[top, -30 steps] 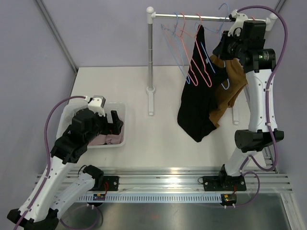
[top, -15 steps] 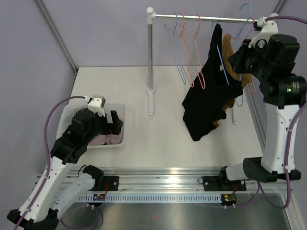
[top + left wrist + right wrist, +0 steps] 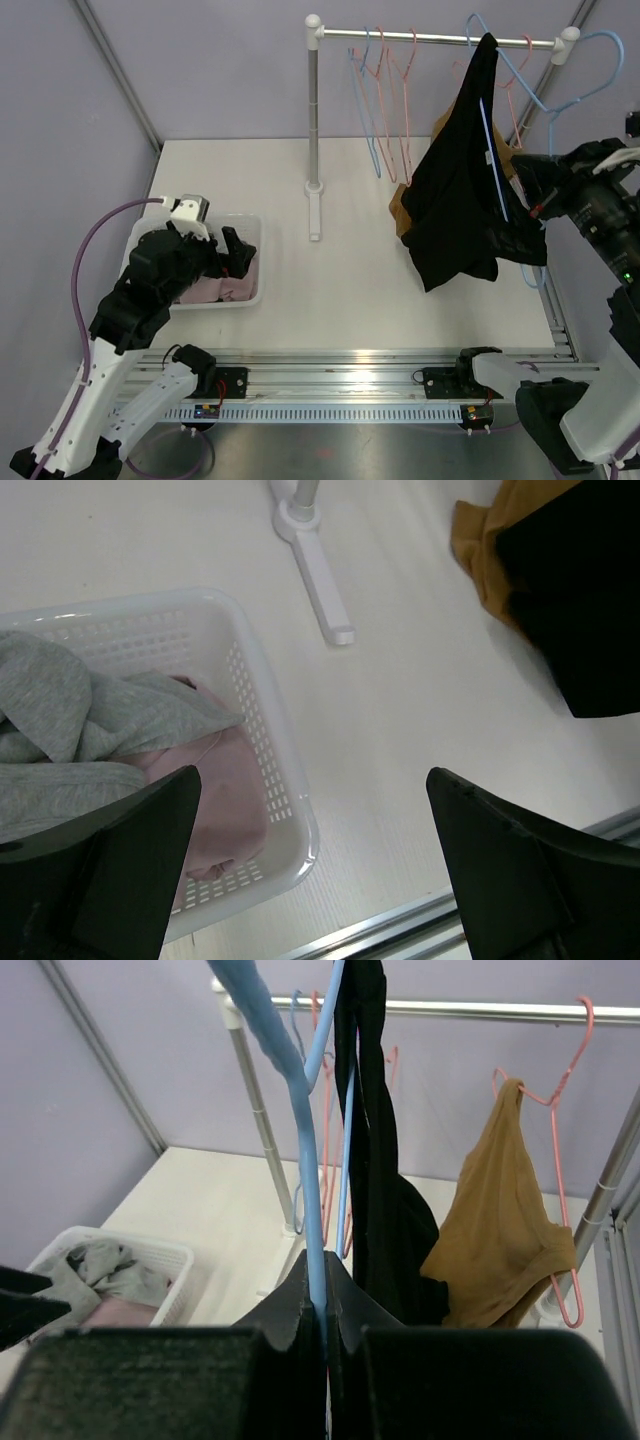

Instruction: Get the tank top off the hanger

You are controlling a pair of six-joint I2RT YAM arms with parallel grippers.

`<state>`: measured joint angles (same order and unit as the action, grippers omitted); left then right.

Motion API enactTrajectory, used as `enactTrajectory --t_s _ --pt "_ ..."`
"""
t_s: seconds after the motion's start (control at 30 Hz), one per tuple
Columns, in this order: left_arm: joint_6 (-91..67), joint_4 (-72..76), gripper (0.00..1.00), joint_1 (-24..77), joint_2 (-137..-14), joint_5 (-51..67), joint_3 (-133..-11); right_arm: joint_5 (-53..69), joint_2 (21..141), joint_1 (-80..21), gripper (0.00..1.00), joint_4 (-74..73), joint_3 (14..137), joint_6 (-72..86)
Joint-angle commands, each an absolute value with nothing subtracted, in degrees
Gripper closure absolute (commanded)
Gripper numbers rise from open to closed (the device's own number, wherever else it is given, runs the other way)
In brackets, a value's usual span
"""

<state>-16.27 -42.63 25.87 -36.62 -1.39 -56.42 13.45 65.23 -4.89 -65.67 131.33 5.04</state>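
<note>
Firmly right pincer point(image 3: 322, 1312) clamped on blue hanger point(image 3: 314, 1240), left pincer point(image 3: 315, 855) gaping

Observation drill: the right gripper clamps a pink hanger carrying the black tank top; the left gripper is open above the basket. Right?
The hanger is blue, not pink, as the right wrist view shows. The right gripper clamps it, it carries the black tank top, and the left gripper is open above the basket.

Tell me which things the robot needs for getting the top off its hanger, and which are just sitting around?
For the job: black tank top, the blue plastic hanger carrying it, right gripper pinching that hanger.

Just lying about: white plastic mesh basket of clothes, mustard-brown cloth top, spare wire hangers, open left gripper.
</note>
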Motion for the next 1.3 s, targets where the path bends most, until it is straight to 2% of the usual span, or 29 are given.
enactTrajectory --t_s 0.0,0.23,0.37,0.5,0.67,0.97,1.27 --pt "-15.82 -37.36 0.01 26.1 -36.82 5.18 -61.52 17.22 62.85 -5.27 1.0 -63.9 133.59 6.15" --pt "-16.17 -31.65 0.01 26.19 -36.48 13.17 -64.68 32.93 58.72 -5.54 1.0 -58.2 132.9 7.73" --pt "-15.91 -26.46 0.01 26.19 -34.9 18.97 -64.34 36.73 56.61 -6.24 1.0 -56.17 131.32 7.64" --pt "-16.35 -23.65 0.01 26.19 -33.14 19.69 -64.77 44.98 55.99 -7.56 1.0 -55.2 127.98 9.4" --pt "-17.05 -23.2 0.01 26.19 -33.66 17.93 -68.19 48.16 57.12 -9.14 1.0 -54.93 119.47 9.05" --pt "-18.02 -21.98 0.01 26.19 -37.61 13.19 -70.84 45.36 63.27 -13.88 1.0 -58.26 111.45 7.03" --pt "-18.28 -23.11 0.01 26.81 -45.69 5.28 -71.45 34.81 67.94 -27.05 1.0 -59.5 105.65 5.36"
